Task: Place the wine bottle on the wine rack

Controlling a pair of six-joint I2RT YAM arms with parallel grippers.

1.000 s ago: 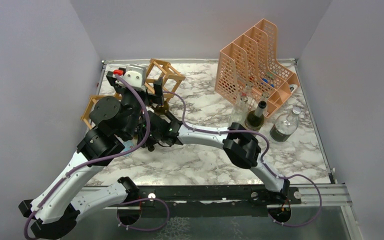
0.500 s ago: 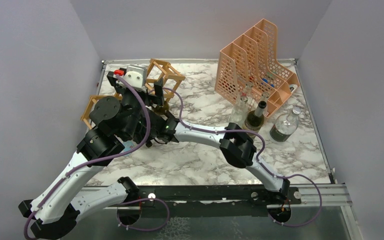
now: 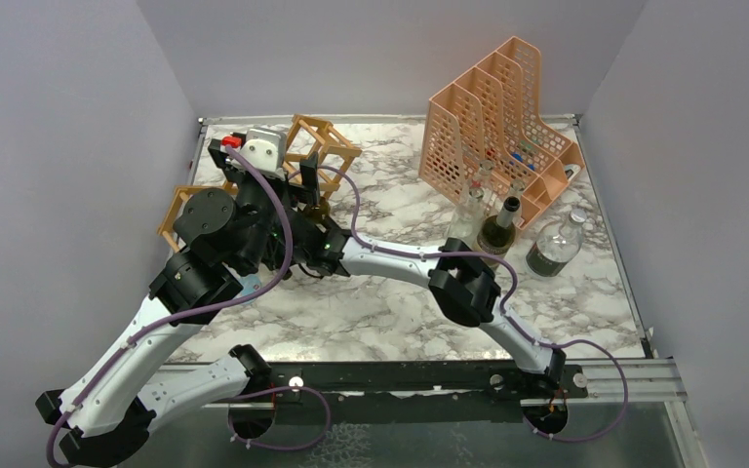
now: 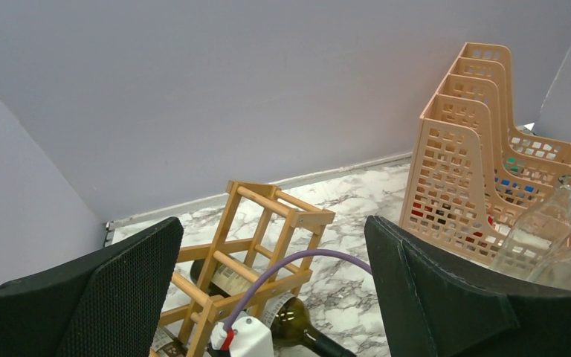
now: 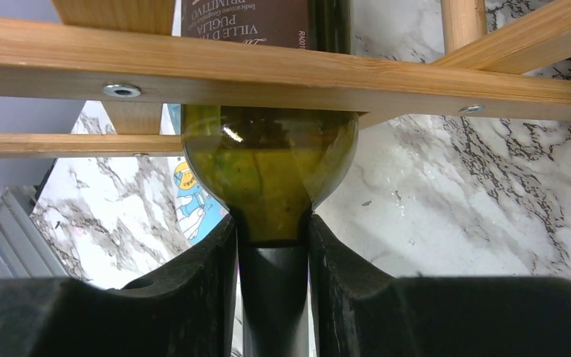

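Observation:
The wooden wine rack [image 3: 324,146] stands at the back left, and it also shows in the left wrist view [image 4: 268,238]. The dark green wine bottle [image 5: 270,167] lies on its side with its body under the rack's sticks [image 5: 282,74]; its shoulder shows in the right wrist view. My right gripper [image 5: 273,286] is shut on the bottle's black neck. In the top view it [image 3: 295,236] is mostly hidden under the left arm. My left gripper [image 4: 271,297] is wide open and empty above the rack, also seen from above [image 3: 268,175].
A peach mesh file holder [image 3: 492,117] stands at the back right. In front of it stand a clear glass bottle [image 3: 466,214], a dark bottle [image 3: 499,229] and a round-bodied bottle [image 3: 554,249]. A blue printed sheet [image 5: 193,201] lies on the marble table beside the rack.
My right arm has pushed further toward the rack with the bottle in its grip. The left arm has stayed in place.

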